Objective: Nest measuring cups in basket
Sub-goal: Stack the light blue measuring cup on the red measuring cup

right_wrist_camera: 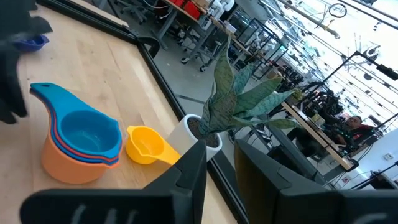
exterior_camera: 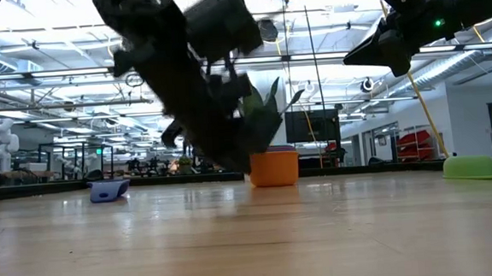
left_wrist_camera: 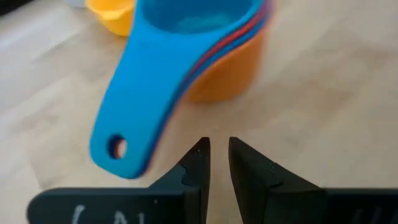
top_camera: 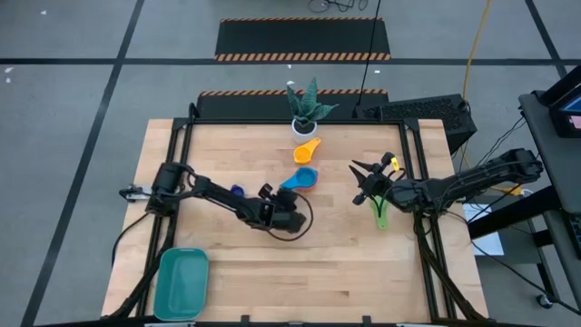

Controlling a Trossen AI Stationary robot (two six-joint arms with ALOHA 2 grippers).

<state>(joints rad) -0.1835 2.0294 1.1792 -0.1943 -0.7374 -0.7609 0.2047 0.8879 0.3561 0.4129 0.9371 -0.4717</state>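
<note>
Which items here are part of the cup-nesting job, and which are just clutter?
Job:
- nested cup stack, light blue on top, orange underneath
- yellow cup
- navy cup
- green cup
- teal basket, nothing in it yet

Lying about:
- potted plant

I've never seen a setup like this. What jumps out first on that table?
Probably the bright stack of nested measuring cups mid-table, a light blue one on top of red and orange, with the left gripper just short of its handle, fingers nearly together and empty. Beyond it lie a yellow cup and a white potted plant at the far edge. The teal basket sits in the near left corner, apart from the cups.
</note>
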